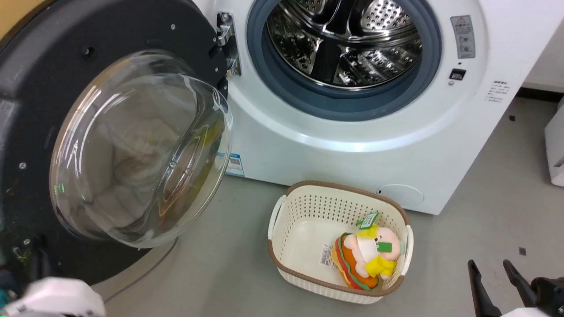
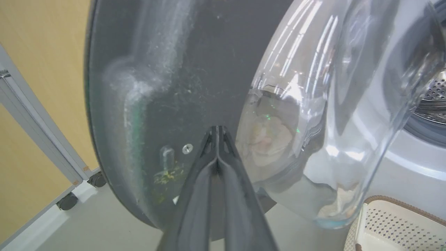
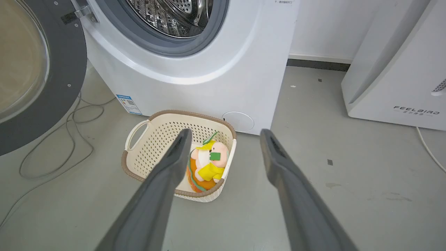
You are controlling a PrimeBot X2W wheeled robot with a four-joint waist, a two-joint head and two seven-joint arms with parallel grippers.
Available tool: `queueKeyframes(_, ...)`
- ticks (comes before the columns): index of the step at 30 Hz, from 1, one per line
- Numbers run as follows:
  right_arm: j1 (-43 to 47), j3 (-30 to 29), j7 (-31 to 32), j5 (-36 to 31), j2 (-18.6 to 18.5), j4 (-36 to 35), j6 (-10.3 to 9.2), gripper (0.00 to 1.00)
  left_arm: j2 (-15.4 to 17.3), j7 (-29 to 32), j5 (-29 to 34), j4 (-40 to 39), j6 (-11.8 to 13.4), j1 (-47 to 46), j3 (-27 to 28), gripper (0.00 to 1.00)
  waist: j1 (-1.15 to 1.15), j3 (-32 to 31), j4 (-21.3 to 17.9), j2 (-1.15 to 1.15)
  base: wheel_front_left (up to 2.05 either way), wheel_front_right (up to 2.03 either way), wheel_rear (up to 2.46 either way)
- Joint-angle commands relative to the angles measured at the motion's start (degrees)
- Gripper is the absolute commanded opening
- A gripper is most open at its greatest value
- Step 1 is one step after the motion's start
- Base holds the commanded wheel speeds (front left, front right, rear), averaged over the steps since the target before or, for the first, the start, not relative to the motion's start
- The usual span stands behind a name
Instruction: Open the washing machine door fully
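- Floor first: smooth plain grey floor (image 3: 313, 195), a few dark specks, thin grey cable (image 3: 69, 139) looping across it near the door's lower edge.
- At the back: white wall (image 3: 320, 31) with dark skirting strip (image 3: 317, 64).
- Big white front-loading washing machine (image 1: 352, 145), perforated steel drum (image 1: 348, 39) in plain sight inside blue-grey rubber gasket (image 1: 343, 103).
- Large round glossy black washing machine door (image 1: 66, 57) with bulging clear glass bowl (image 1: 141, 149): swung out on its metal hinge (image 1: 227, 44) to the left of the drum opening, inner face toward the head camera.
- Left gripper (image 2: 216, 134): two dark fingers (image 2: 195, 202) pressed together, nothing between them, tips right at the door's dark inner face beside the bowl; contact impossible to confirm.
- Right gripper (image 3: 225, 134): fingers spread wide, empty, hanging above the floor, well apart from the door.
- On the floor just before the machine: cream perforated plastic basket (image 1: 304, 211) with brown rim, pink, yellow and orange plush toy (image 1: 365, 255) lying inside.
- Off to the right: white FEELBIRD appliance (image 3: 400, 69) standing on the floor.
- Past the door's edge, left wrist view: yellow panel (image 2: 41, 52) in grey frame (image 2: 35, 115) on small dark castors (image 2: 68, 201).
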Motion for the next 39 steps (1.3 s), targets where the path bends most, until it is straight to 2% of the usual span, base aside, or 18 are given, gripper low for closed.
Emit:
queueKeyframes(1,-0.45,0.1,-0.35,0.15,0.14,0.31,-0.04,1.0,-0.71,-0.4,0.33,-0.84,0.38,1.66,-0.5,0.0,0.0,-0.75,-0.25,0.0,0.0,0.0,0.0)
queueKeyframes(6,-0.05,0.55,-1.37,0.38,0.14,0.51,-0.04,1.0,-3.0,-0.56,1.64,-5.69,2.14,7.04,-2.88,0.0,0.0,-2.38,-0.48,0.0,0.0,0.0,0.0)
queueKeyframes(8,0.05,0.79,-1.82,0.46,0.14,0.47,-0.04,1.0,-3.82,-0.61,2.24,-7.58,2.68,8.8,-4.05,0.47,0.0,-3.05,-0.5,0.0,0.0,0.0,0.0)
queueKeyframes(9,0.16,0.86,-1.94,0.47,0.14,0.46,-0.04,1.0,-4.09,-0.71,2.68,-8.5,2.94,9.58,-4.62,0.92,0.0,-3.32,-0.5,0.0,0.0,0.0,0.0)
queueKeyframes(10,0.3,0.92,-1.95,0.45,0.14,0.46,-0.04,1.0,-4.38,-0.77,3.06,-9.44,3.2,10.26,-5.17,1.0,0.0,-3.5,-0.49,0.0,0.0,0.0,0.0)
queueKeyframes(14,0.6,1.17,-2.04,0.06,0.14,0.15,-0.04,1.0,-5.07,-0.55,4.45,-12.74,3.41,11.76,-7.75,1.0,0.0,-4.11,-0.67,0.0,0.0,0.0,0.0)
queueKeyframes(20,0.53,1.26,-2.76,-0.79,0.14,-0.96,-0.04,1.0,-5.23,0.04,6.09,-14.57,1.56,10.7,-12.18,1.0,0.0,-4.54,-1.91,0.0,0.0,0.0,0.0)
queueKeyframes(25,0.45,1.38,-2.63,-1.83,0.14,-1.72,-0.04,1.0,-5.23,1.46,7.12,-13.0,-1.17,7.53,-16.32,1.0,0.0,-4.53,-3.74,0.0,0.0,0.0,0.0)
queueKeyframes(29,0.49,1.12,-2.3,-2.59,0.14,-2.29,-0.04,1.0,-5.66,1.79,7.7,-11.09,-2.44,5.0,-18.32,1.0,0.0,-4.31,-5.67,0.0,0.0,0.0,0.0)
queueKeyframes(33,0.6,1.13,-1.75,-3.32,0.14,-3.15,-0.04,1.0,-5.71,1.5,8.26,-8.15,-3.44,2.34,-19.45,1.0,0.0,-3.67,-8.53,0.0,0.0,0.0,0.0)
queueKeyframes(39,0.53,1.74,-1.42,-3.75,0.14,-3.72,-0.04,1.0,-6.12,0.95,8.45,-6.37,-3.21,1.26,-19.74,1.0,0.0,-3.02,-10.15,0.0,0.0,0.0,0.0)
